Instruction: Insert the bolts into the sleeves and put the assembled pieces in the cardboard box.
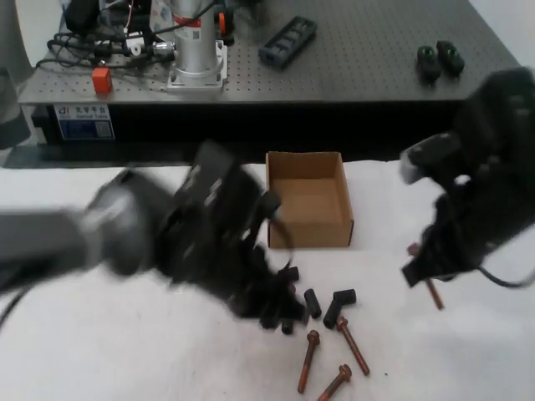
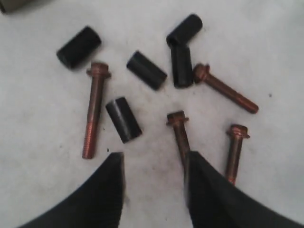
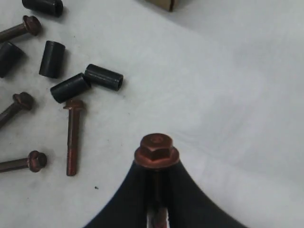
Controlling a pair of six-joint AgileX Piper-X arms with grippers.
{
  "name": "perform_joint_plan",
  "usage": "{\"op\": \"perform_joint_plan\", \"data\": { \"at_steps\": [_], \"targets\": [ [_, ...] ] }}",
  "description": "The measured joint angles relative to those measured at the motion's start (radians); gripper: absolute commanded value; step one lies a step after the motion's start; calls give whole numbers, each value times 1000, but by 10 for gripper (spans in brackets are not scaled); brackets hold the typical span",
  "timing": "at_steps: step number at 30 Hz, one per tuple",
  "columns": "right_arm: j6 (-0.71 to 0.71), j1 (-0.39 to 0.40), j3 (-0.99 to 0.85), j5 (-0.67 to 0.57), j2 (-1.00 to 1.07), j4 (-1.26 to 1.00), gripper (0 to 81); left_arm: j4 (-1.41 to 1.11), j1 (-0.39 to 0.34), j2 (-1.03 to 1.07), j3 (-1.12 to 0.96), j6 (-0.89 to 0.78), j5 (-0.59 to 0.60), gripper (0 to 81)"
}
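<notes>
- The right gripper [image 3: 156, 175] is clamped on one bolt [image 3: 156, 151]; the hex head stands just past its fingertips and the shank runs back between the fingers
- The left gripper [image 2: 153, 160] hangs with its fingers spread and nothing between them, over the parts scattered on the white worktop [image 2: 42, 190]
- Just ahead of the left gripper's tips lies the nearest sleeve [image 2: 123, 119]; four more sleeves lie farther out ahead of it, two of them touching
- Four loose bolts lie among the sleeves, and one of these [image 2: 179, 135] runs in beside a finger of the left gripper
- The cardboard box [image 1: 307, 238] sits beyond the left gripper, between the two arms, and its inside looks bare (so nothing seems delivered yet)
- Judged from this, the task is near its start: no bolt is seated in a sleeve, the first pairing is only half prepared, and the left gripper has no sleeve to meet the held bolt
- All five pairs look left to join and box
</notes>
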Motion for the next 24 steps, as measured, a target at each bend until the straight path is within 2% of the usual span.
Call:
{"op": "perform_joint_plan", "data": {
  "at_steps": [9, 24],
  "targets": [
    [17, -20, 96, -3, -118, 2, 6, 366, 0, 323, -419, 8, -37, 302],
    [17, -22, 103, -3, -123, 2, 6, 495, 0, 448, -566, 12, -60, 302]
  ]
}}
